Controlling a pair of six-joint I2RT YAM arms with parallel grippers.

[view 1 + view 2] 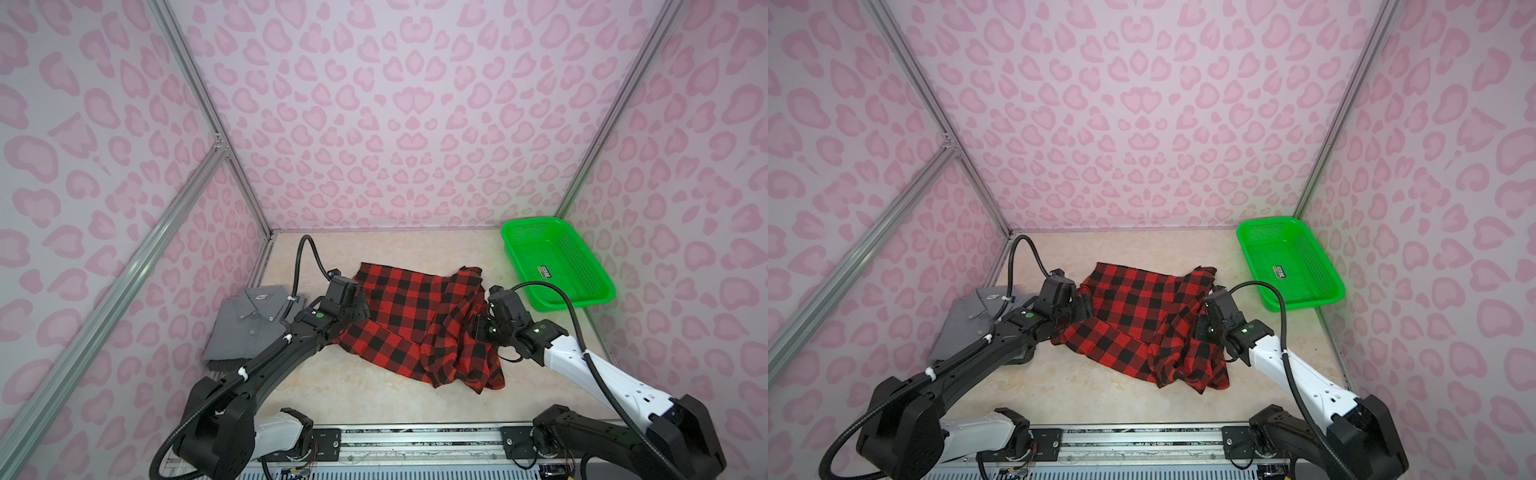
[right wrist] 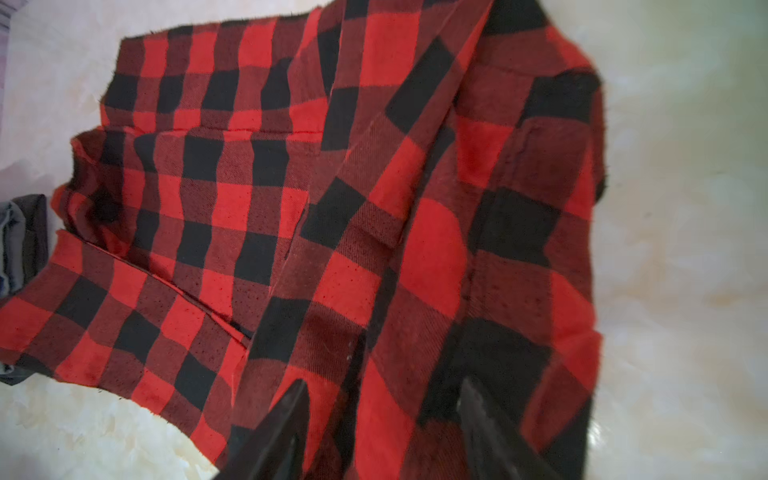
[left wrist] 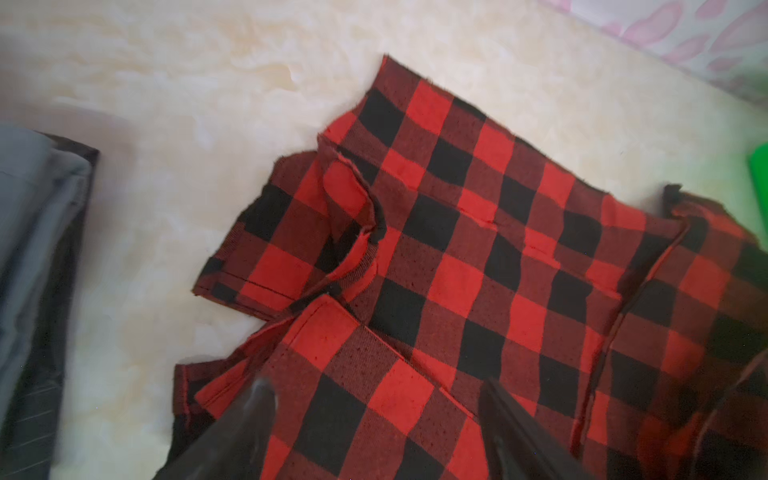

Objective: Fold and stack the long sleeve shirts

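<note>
Plaid shirt (image 1: 415,320) rumpled mid-table; grey shirt (image 1: 249,328) folded at left. Left gripper (image 3: 374,388) and right gripper (image 2: 385,384) spread, empty, over plaid. Best: pinch matching edges, fold evenly, flatten before stacking.

Grey shirt (image 1: 245,328): my left arm hides one corner.
Left claw (image 3: 376,386): fingers blurred, cut by the edge.
Green basket (image 3: 758,174): just a blurred sliver.
</note>
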